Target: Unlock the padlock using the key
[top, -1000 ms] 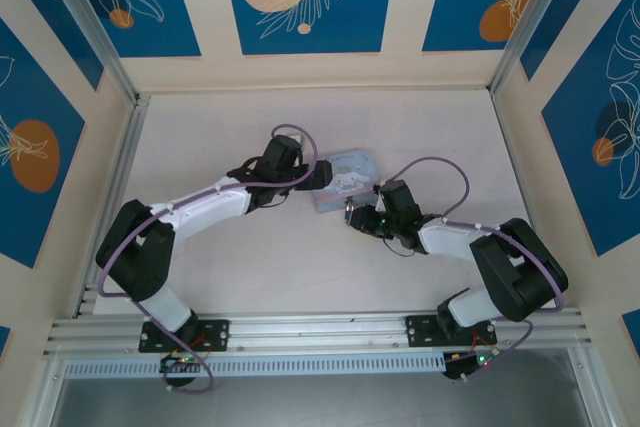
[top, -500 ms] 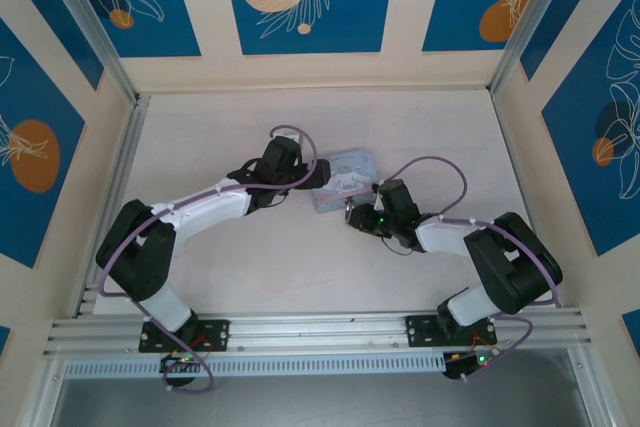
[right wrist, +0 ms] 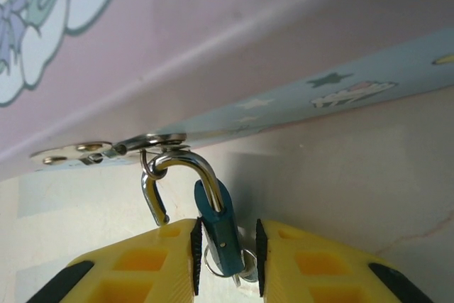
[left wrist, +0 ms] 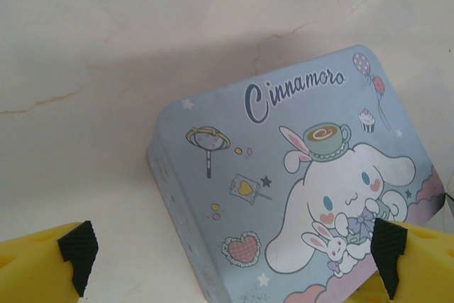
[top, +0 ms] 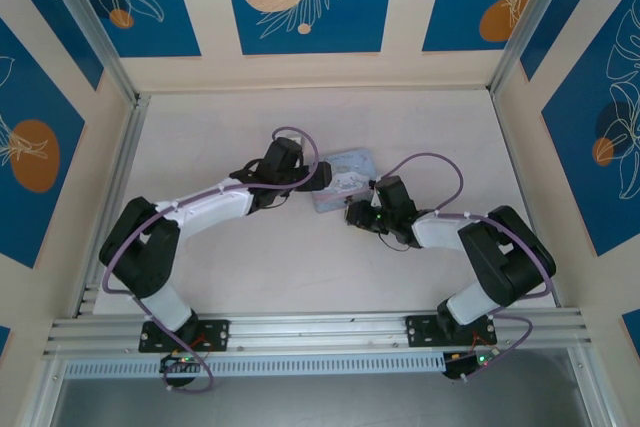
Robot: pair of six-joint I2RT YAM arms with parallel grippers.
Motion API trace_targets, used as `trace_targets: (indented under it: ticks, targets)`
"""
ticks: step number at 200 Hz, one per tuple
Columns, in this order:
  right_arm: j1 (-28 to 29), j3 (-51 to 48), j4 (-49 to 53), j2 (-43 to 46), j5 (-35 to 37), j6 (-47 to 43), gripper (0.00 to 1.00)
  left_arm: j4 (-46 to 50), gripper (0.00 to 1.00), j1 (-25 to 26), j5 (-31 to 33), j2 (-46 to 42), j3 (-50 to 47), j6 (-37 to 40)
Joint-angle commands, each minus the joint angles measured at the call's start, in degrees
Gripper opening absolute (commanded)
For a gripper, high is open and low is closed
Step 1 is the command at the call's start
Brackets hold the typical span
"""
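Right end effector (right wrist: 226,245) is closing around the padlock (right wrist: 219,212). The teal body stands between the yellow fingers, with the black pads (right wrist: 196,246) not yet against both flat faces. The padlock hangs off the hasp (right wrist: 92,150) on the edge of the pale blue Cinnamoroll tin (left wrist: 284,175), just above the tabletop (left wrist: 106,47). The shackle (right wrist: 190,163) is hooked through the hasp loop. One leg looks to end outside the body, so it may already be popped; can't confirm from this angle. I read the silvery bits under the body, low between the fingers, as the key (right wrist: 243,269) and its ring. Can't tell whether it's seated in the keyway.

Left end effector (left wrist: 233,246) is spread wide with the tin lid below and between the fingers, gripping nothing.

Handling:
- **Padlock:** tiny, rigid and light, with smooth painted faces, so it will likely slip or swivel on the hasp. The flat faces are the right place to hold it, since that leaves the shackle and the bottom free.
- **Key:** thin and stiff, with very little to hold. Pinch the ring end on its flats and turn with no side load, or it will bend or cam out.
- **Tin:** thin sheet and probably light, so it should slide under any pull. The left arm should pin it, otherwise tugging the padlock drags the tin.
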State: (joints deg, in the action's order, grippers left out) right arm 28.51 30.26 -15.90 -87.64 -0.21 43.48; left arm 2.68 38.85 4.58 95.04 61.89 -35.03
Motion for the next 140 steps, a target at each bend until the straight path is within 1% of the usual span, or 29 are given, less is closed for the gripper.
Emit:
trace_targets:
  ticks: [1, 63, 113, 128, 140]
  targets:
    - [0.32, 0.77, -0.45, -1.22, -1.03, -0.87, 0.29, 1.52, 1.0, -0.83, -1.42, 1.03, 2.12, -0.7]
    - [0.67, 0.5, -1.08, -1.65, -1.53, -1.33, 0.28, 2.46, 1.0, -1.47, -3.25, 1.87, 3.15, -1.91]
    - [0.89, 1.2, 0.48, -2.11, -0.85, -2.18, 0.16, 2.75, 1.0, -2.24, -4.75, 2.23, 3.24, -3.51]
    - [0.9, 1.09, 0.85, -1.8, -0.69, -2.29, 0.15, 3.08, 1.0, -2.31, -4.89, 2.51, 3.49, -3.79]
    - [0.84, 0.99, 1.18, -1.58, -0.61, -2.26, 0.1, 3.89, 1.0, -2.42, -4.93, 2.77, 3.84, -3.5]
